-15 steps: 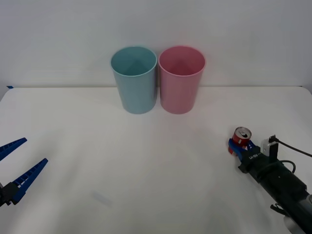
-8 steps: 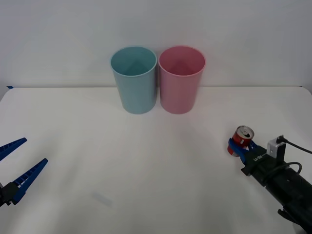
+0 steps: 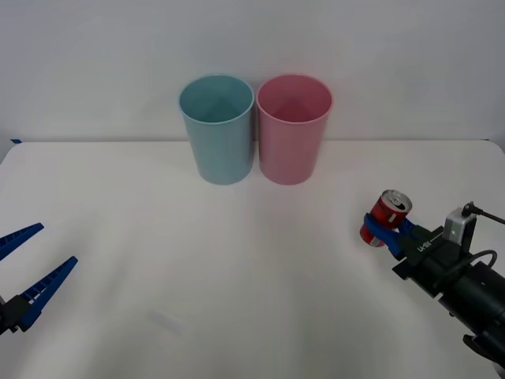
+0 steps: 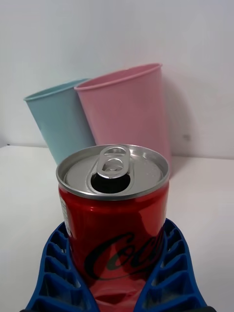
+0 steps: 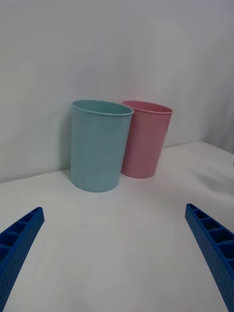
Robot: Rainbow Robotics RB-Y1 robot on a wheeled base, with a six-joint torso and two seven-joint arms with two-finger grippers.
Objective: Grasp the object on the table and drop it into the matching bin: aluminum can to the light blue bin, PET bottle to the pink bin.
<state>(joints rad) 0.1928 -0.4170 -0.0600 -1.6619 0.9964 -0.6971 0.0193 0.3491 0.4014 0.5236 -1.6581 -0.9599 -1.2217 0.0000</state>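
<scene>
Right claw (image 3: 384, 230) clenched on aluminum can (image 3: 388, 213), near right, bound for light blue bin (image 3: 218, 130); left claw (image 3: 30, 268) released, idle.

Right gripper (image 3: 380, 229) clamped — left gripper (image 3: 24, 264) spread wide.

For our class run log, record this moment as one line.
right gripper: shut on red can, tilted off table | left gripper: open, idle | blue bin, pink bin: side by side

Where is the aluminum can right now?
In the front view the aluminum can sits clamped in the right gripper at the table's right side, nearer than the pink bin.
</scene>
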